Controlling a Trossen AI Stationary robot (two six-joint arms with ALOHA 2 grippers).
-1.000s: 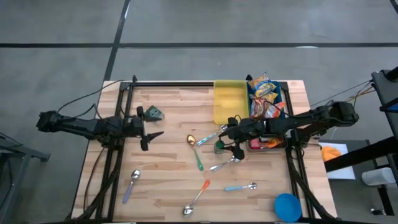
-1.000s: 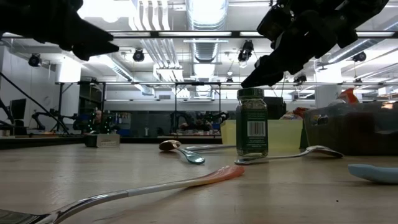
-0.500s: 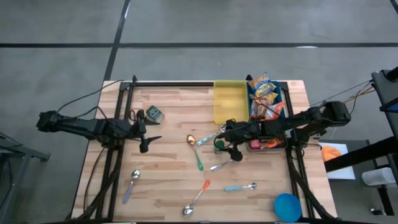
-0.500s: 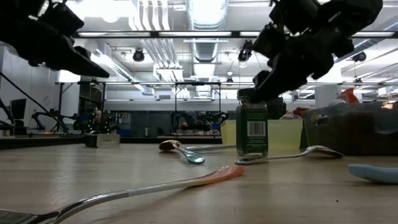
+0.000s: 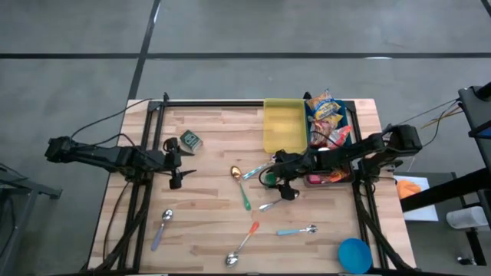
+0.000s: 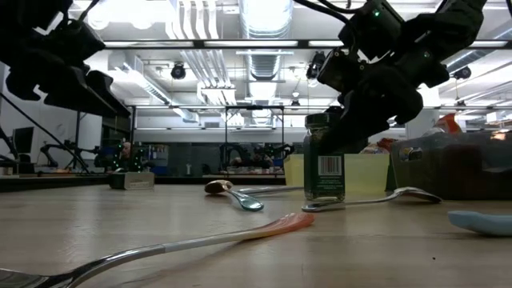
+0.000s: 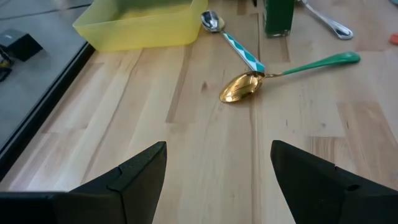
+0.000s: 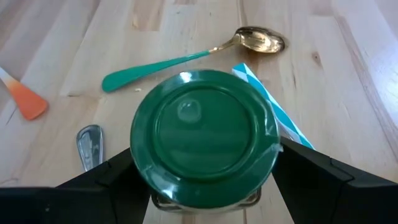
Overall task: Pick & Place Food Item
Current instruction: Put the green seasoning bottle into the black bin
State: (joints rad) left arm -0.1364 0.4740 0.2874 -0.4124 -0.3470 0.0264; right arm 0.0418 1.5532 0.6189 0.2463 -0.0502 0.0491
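At the left of the table, the left gripper (image 5: pixel 182 172) is held above bare wood with its fingers spread and nothing between them — it waits, well apart from the work. Toward the middle, a gold spoon with a green handle (image 5: pixel 241 186) lies flat. Just beside it stands the green-lidded spice jar (image 5: pixel 270 180), upright on the table, near the yellow bin (image 5: pixel 282 125). The right gripper (image 5: pixel 278 176) is lowered over the jar, fingers open on either side of the lid (image 8: pixel 204 137) and not yet closed. The grasp step is judged to be in hand — next, the fingers are to be closed squarely on the jar before lifting.
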